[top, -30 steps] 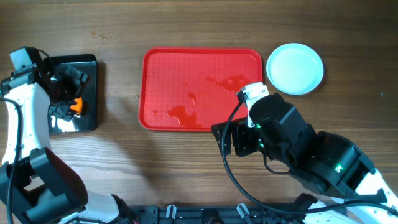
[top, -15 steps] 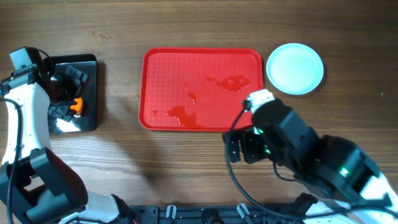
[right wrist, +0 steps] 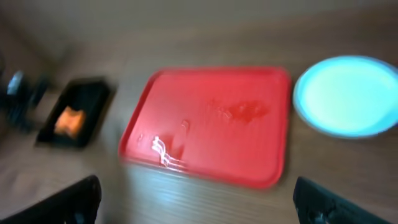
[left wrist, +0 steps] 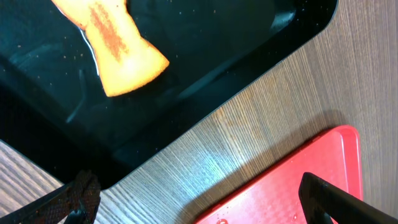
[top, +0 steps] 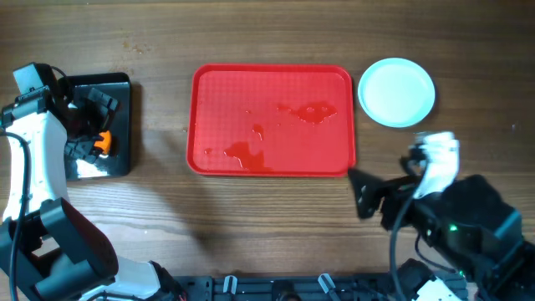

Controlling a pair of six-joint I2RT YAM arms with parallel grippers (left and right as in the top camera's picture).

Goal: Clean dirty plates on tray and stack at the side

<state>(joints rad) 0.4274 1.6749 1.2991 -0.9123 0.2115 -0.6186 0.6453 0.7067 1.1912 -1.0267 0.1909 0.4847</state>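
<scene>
Right of tray (top: 217, 100), plates (top: 396, 92) lie just ahead of right gripper (top: 364, 194), the nearer; it and left gripper (top: 92, 124) gape wide, empty.

Looks like a robotics lab bench: wood-grain table (top: 251, 33), the arms' black mounting rail (top: 276, 288) at six o'clock

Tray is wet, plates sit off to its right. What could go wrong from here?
1. The tray holds liquid; tilting or bumping it could spill that over the rim.
2. The plates lie close to the tray's right rim, with the open right gripper nearby; a careless swing might clip them.
3. The overhead view cannot confirm how many plates are stacked.
</scene>
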